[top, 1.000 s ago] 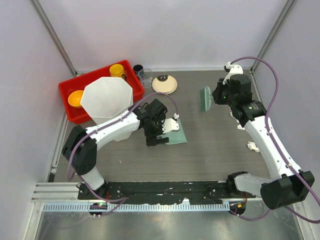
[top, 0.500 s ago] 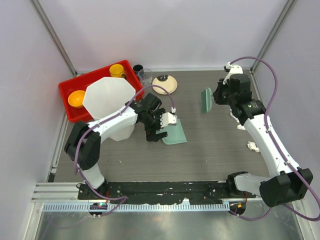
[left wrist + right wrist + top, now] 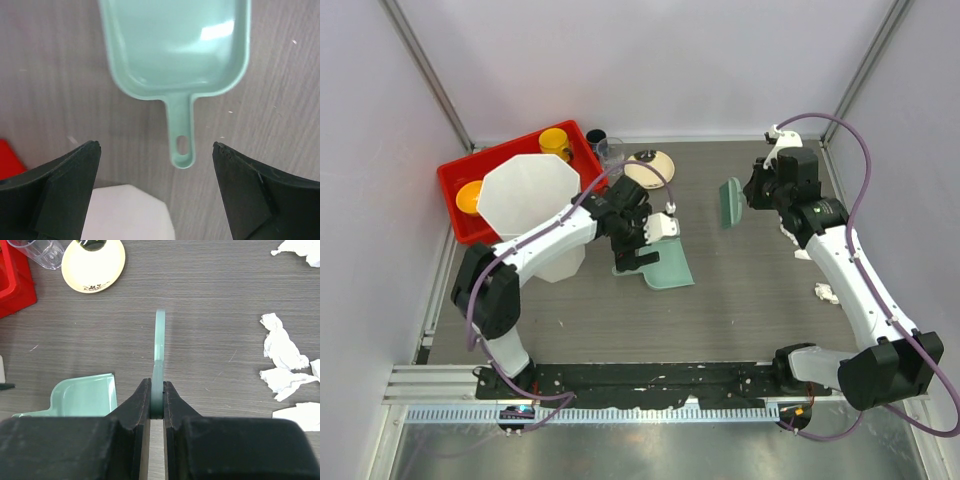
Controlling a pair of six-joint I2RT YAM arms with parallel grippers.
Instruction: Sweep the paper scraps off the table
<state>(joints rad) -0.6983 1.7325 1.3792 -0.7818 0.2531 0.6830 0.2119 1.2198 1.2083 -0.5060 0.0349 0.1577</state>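
As one brush (image 3: 159, 340) hangs, one dustpan (image 3: 82, 397), at least four paper scraps (image 3: 281, 342)

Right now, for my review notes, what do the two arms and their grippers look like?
Both the left arm and the right arm have white links joined by black joint housings. A purple cable loops along each. The left gripper and right gripper have matte black, wedge-shaped fingers. No markings are legible.
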